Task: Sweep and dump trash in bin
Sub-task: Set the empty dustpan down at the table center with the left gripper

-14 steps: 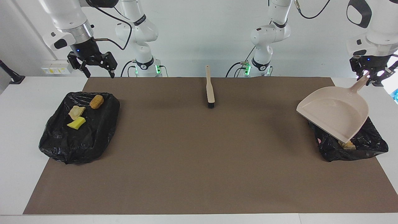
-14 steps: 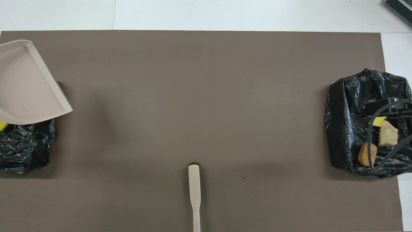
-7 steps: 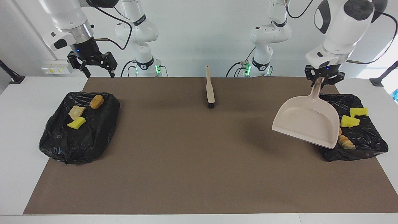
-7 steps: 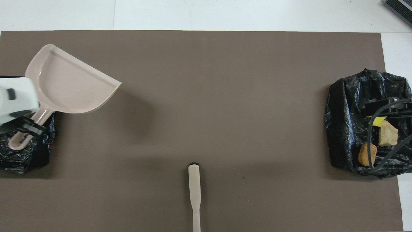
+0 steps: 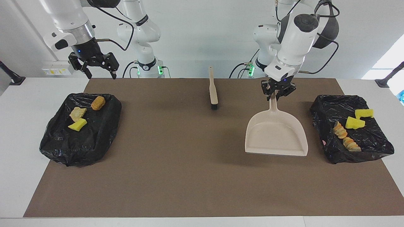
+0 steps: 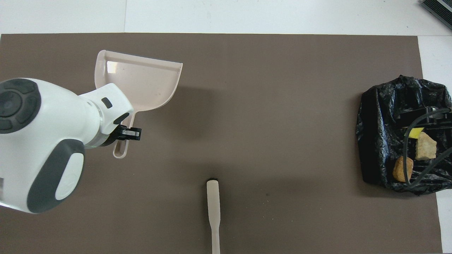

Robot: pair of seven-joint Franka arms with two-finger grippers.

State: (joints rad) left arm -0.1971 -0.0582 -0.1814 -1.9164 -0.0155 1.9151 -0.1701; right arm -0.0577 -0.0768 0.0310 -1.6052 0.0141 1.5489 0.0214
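Altogether seven trash scraps (image 5: pixel 355 122): four in one bin (image 5: pixel 372 148), three in another (image 5: pixel 63 151).

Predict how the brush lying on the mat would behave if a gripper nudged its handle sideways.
The brush would probably slide or pivot, not roll: it lies flat, long and slim. It looks rigid and light, so likely easy to shift. Its dark bristle end might drag slightly.

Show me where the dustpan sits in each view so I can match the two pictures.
Facing view: dustpan right of centre, handle held by the left hand, beside the bin bag at the left arm's end.
Overhead view: dustpan upper left, handle under the left hand.
Shared landmark: the brush, mid-table.
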